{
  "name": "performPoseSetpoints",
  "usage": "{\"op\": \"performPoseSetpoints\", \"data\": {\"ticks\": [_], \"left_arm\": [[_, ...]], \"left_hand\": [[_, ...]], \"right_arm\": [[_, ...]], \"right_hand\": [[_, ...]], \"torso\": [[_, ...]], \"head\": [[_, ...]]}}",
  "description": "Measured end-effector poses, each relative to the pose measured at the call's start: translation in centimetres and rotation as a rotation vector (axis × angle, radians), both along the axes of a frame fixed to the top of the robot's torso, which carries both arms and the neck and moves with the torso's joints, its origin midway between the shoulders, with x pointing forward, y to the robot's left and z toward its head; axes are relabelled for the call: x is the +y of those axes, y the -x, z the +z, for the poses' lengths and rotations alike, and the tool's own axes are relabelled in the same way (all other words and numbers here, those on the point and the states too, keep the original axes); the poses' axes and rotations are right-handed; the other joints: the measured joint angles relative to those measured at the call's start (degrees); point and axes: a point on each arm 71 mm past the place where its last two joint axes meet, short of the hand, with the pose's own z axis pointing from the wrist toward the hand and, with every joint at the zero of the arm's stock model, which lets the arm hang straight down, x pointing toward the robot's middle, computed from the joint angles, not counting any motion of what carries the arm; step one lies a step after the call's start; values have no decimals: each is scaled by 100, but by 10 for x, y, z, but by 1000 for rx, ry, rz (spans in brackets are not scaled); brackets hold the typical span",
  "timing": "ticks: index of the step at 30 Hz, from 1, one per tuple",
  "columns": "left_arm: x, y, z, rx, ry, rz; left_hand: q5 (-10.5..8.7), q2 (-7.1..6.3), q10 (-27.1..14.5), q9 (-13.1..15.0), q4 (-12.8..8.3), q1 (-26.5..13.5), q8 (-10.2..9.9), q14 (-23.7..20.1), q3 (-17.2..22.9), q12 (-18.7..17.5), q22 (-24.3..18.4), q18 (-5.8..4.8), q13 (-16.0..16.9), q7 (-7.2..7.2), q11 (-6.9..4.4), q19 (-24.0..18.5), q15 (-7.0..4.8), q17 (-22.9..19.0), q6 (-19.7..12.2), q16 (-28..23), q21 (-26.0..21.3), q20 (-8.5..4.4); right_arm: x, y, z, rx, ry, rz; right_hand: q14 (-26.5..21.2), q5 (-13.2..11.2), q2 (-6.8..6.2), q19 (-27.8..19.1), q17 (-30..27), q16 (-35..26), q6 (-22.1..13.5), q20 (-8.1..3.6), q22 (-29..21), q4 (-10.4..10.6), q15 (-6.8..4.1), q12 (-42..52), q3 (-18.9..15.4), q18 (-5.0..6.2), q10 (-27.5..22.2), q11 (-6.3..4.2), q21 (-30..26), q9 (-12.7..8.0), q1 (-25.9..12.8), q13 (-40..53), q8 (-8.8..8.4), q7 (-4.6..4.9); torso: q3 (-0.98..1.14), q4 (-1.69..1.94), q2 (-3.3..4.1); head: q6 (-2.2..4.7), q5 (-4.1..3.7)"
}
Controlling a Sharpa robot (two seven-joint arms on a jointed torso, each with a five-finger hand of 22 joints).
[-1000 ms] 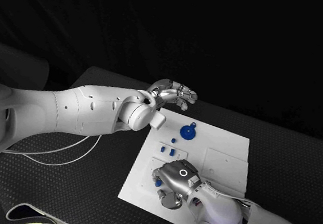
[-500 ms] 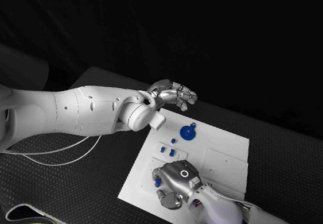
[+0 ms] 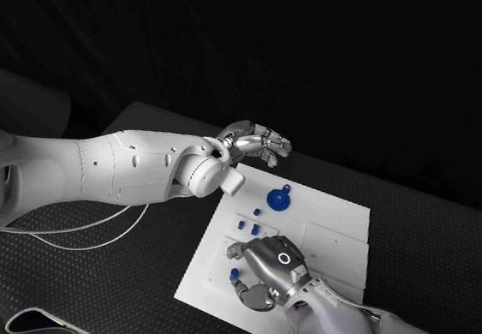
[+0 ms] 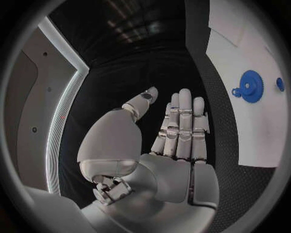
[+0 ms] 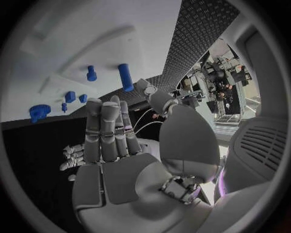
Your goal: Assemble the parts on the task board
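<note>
Black table (image 3: 432,225) carrying task board (image 3: 338,222) | right hand (image 3: 264,268) hovering empty, fingers apart, over blue peg (image 5: 125,76) | left hand (image 3: 258,142) idling open | risk: fingers toppling peg.

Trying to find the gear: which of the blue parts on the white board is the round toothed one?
The blue gear, at the task board's far end near the left hand. It is a wide toothed disc; the other blue parts are small pegs.

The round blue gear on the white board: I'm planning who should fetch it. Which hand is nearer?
Left. The left hand hovers open just off the board's far corner beside the round blue gear; the right hand hangs over the board's near part.
</note>
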Motion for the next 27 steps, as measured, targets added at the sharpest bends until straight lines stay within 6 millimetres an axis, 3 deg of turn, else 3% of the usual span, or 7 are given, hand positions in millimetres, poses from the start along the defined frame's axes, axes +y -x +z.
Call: {"op": "performPoseSetpoints", "data": {"ticks": [5,12,17,20,23,25,27], "left_arm": [[2,0,0,1,-1,2],[6,-1,-1,1,-5,12],[12,-2,-1,1,-10,22],[16,-2,-1,2,-13,27],[18,-2,-2,3,-16,32],[19,-2,-3,4,-18,33],[19,-2,-4,6,-20,32]], "left_hand": [[0,0,0,0,0,0,0,0,0,0,0,0,0,0,0,0,0,6,0,0,0,0],[-8,0,1,0,0,0,0,0,0,0,-1,0,0,0,-1,0,0,6,0,0,0,0],[-23,-17,1,0,0,-16,23,0,0,0,6,0,0,0,-1,0,0,13,0,0,0,0],[-23,-30,1,0,14,-30,23,0,-14,0,6,0,0,0,-1,0,0,13,0,0,0,0],[-23,-30,1,0,14,-30,23,0,-14,0,10,0,0,0,-1,0,0,19,0,0,0,0],[-23,-30,1,0,14,-30,23,0,-14,0,12,0,0,0,-1,0,0,19,0,0,0,0],[-23,-30,1,1,14,-30,23,0,-14,0,12,0,0,0,-1,0,0,19,0,0,0,0]], "right_arm": [[-10,-4,10,13,-32,-23],[-43,-28,49,56,-112,-94],[-81,-57,75,183,-183,-222],[-109,-75,84,278,-204,-320],[-135,-88,84,377,-201,-411],[-151,-92,80,449,-183,-468],[-164,-92,75,514,-156,-512]], "right_hand": [[-26,0,0,-48,-21,0,-49,12,0,-7,27,0,-276,-5,-98,42,0,-10,-89,-59,0,28],[-45,0,6,-77,-43,39,-67,42,0,62,45,69,-679,-5,-89,35,0,-10,-435,-82,0,22],[84,131,29,19,-78,129,52,-9,0,358,-59,275,-669,-7,277,-103,22,1,-631,11,48,-24],[95,157,82,78,-89,181,111,-50,1,516,-238,580,-592,17,807,-267,43,32,-637,257,97,-64],[130,133,81,120,-90,222,201,-92,0,613,-341,1025,-659,18,1025,-401,79,79,-637,649,148,-120],[181,51,133,186,-77,325,227,-118,0,689,-473,1849,-742,104,1322,-525,119,147,-689,1275,170,-259],[208,22,265,276,48,561,200,-164,1,810,-554,3654,-836,156,601,-608,171,277,-745,2942,203,-326]], "torso": [[4,-1,0],[11,-15,-2],[18,-26,-5],[19,-30,-5],[20,-38,-9],[23,-47,-13],[29,-57,-19]], "head": [[31,-24],[125,-114],[226,-233],[274,-339],[321,-444],[352,-541],[370,-627]]}}
